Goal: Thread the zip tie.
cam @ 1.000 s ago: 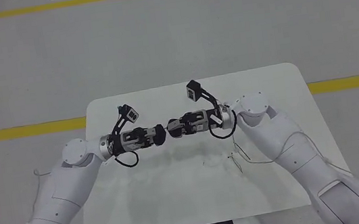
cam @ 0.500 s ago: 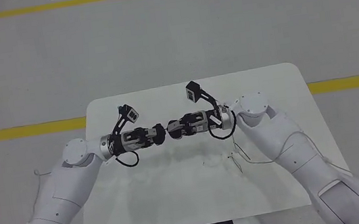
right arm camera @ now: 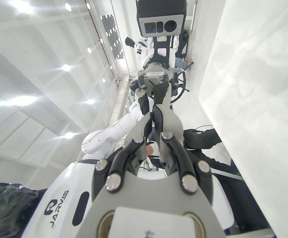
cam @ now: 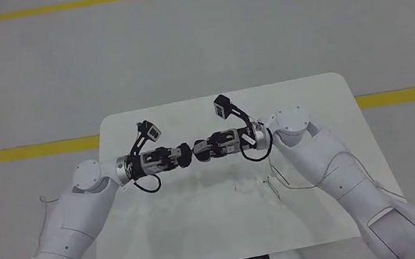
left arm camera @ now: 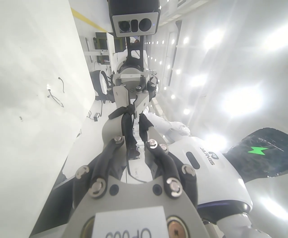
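Note:
Both arms hold their grippers tip to tip above the middle of the white table [cam: 320, 209]. My left gripper [cam: 182, 155] is shut on a thin black zip tie [left arm camera: 128, 155], whose strap curves back from the fingers towards the wrist. My right gripper [cam: 200, 148] faces it, shut on the thin end of the zip tie [right arm camera: 157, 121]. In the left wrist view my own gripper [left arm camera: 135, 117] nearly touches the right gripper [left arm camera: 131, 106]. In the right wrist view my own gripper [right arm camera: 155, 112] meets the left gripper [right arm camera: 153, 94]. The point where the tie's ends join is hidden between the fingertips.
Several loose black zip ties [cam: 275, 181] lie on the table below the right forearm, also seen as loose ties [left arm camera: 55, 98] in the left wrist view. A small piece [cam: 237, 189] lies near them. The table's front half has free room.
The right wrist has rolled slightly, shifting its camera a little. Both grippers stay tip to tip, shut on the tie.

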Robot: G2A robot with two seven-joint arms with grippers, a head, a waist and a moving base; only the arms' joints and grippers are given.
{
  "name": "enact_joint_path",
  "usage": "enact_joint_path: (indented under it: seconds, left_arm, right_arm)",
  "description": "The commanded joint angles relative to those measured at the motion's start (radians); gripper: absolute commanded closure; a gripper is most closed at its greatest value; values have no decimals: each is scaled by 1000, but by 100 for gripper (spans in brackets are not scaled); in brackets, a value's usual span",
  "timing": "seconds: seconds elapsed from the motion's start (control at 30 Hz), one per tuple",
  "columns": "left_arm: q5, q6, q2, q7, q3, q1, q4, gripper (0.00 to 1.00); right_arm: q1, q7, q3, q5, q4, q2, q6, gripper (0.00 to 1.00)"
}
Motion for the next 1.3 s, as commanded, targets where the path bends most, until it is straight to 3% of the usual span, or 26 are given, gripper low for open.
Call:
enact_joint_path:
  seconds: [0.0,0.2,0.3,0.57,0.6,0.63,1.03,1.13,1.27]
  left_arm:
    - [1,1,0,0,0,0,0,88]
    - [3,2,-1,0,2,-1,1,89]
    - [5,3,-1,0,3,-2,2,100]
    - [5,2,-2,-2,4,-5,5,100]
    - [4,1,-2,-4,3,-5,7,100]
    - [2,-1,-2,-7,1,-5,7,100]
    - [0,-23,9,-54,-35,8,8,100]
    - [6,-27,12,-88,-45,7,-7,100]
    - [6,-27,12,-88,-45,7,-7,100]
  right_arm:
    - [1,1,-2,-1,0,0,1,100]
    - [3,1,-7,0,2,1,1,100]
    - [4,0,-9,1,3,1,1,100]
    - [3,-4,-8,4,3,3,1,100]
    - [2,-5,-7,6,4,4,2,56]
    - [2,-8,-5,7,4,4,3,0]
    - [-35,-77,71,35,-13,23,-18,0]
    - [-45,-85,78,34,-21,26,-10,0]
    - [-45,-85,78,34,-21,26,-10,0]
